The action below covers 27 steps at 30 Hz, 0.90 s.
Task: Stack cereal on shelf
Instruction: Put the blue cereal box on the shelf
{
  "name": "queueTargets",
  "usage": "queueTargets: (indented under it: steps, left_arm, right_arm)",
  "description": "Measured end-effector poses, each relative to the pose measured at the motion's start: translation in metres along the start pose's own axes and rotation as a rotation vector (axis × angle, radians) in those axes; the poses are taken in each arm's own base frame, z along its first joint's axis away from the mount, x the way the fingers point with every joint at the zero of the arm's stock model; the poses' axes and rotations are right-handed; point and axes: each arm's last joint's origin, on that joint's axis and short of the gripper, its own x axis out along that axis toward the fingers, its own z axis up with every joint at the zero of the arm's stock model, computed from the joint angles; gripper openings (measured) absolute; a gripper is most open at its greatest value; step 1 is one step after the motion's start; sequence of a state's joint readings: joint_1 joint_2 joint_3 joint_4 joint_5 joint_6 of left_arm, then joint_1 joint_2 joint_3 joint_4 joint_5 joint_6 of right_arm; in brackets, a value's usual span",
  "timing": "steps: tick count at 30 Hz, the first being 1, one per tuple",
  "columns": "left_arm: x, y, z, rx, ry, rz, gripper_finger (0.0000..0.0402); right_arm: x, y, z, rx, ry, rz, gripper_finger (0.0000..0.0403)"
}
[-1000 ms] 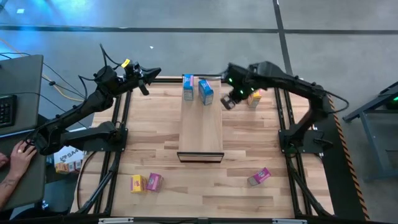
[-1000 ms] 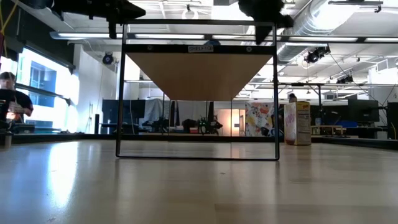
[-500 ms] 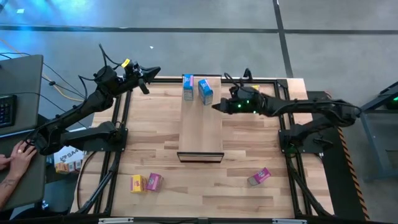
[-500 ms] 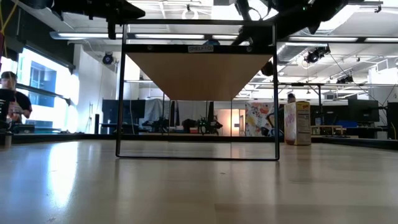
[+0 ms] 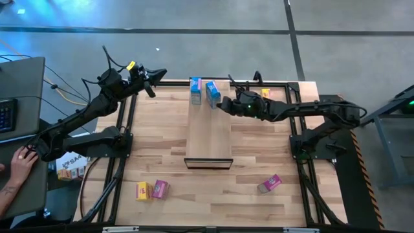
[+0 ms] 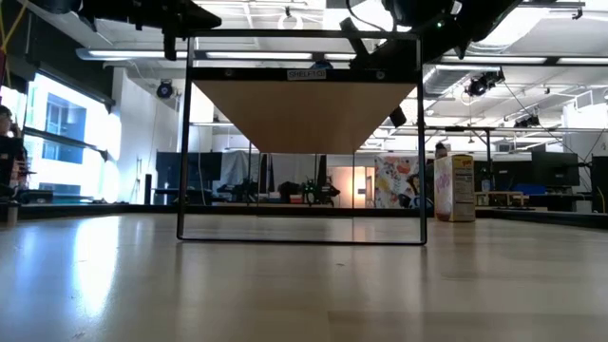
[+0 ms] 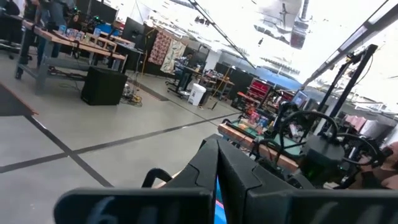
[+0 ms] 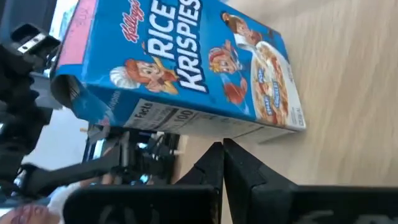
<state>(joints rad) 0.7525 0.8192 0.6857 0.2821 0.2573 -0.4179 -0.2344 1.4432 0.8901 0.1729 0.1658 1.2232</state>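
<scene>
Two blue cereal boxes stand on the far end of the pale shelf (image 5: 209, 133), one (image 5: 195, 90) left of the other (image 5: 213, 94). My right gripper (image 5: 222, 103) is shut and lies level just right of the second blue box (image 8: 186, 62), its fingertips (image 8: 222, 149) by the box's side panel. A yellow box (image 5: 265, 94) stands behind the right arm, also visible in the low view (image 6: 454, 188). A yellow (image 5: 141, 190) and a pink box (image 5: 160, 188) lie near left, another pink one (image 5: 270, 184) near right. My left gripper (image 5: 150, 83) waits shut, high over the far left corner. My right gripper comes level from the table's right at the blue box's narrow side panel (image 8: 205, 124), fingers shut. I cannot tell whether the fingertips touch the panel. The box stands upright on the shelf.
The shelf rides on a black wire frame (image 6: 182, 142) above the tabletop (image 5: 259, 149). A person's hand (image 5: 22, 160) rests on a desk left of the table. The shelf's middle and near end are bare wood.
My right gripper has swung from pointing down beside the yellow box toward the table's left, tipping level and stretching out until its tips reach the right blue box on the shelf. The boxes have stayed in place.
</scene>
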Motion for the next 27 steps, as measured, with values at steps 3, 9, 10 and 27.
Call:
queueTargets:
  steps: [3,9,10,27]
  left_arm:
    - [0.000,0.000,0.000,0.000,0.000,0.000,0.0000]
    - [0.000,0.000,0.000,0.001,0.000,0.000,0.0000]
    - [0.000,0.000,0.000,0.001,0.000,0.000,0.0000]
    - [0.000,0.000,0.000,-0.026,-0.002,0.002,0.0000]
  right_arm:
    - [0.000,0.002,0.002,0.002,-0.035,-0.002,0.0000]
    - [0.000,0.002,0.001,0.009,-0.027,0.001,0.0000]
    - [0.001,0.002,0.001,0.010,-0.031,0.004,0.0000]
    - [0.023,-0.002,-0.005,0.075,-0.032,0.077,0.0000]
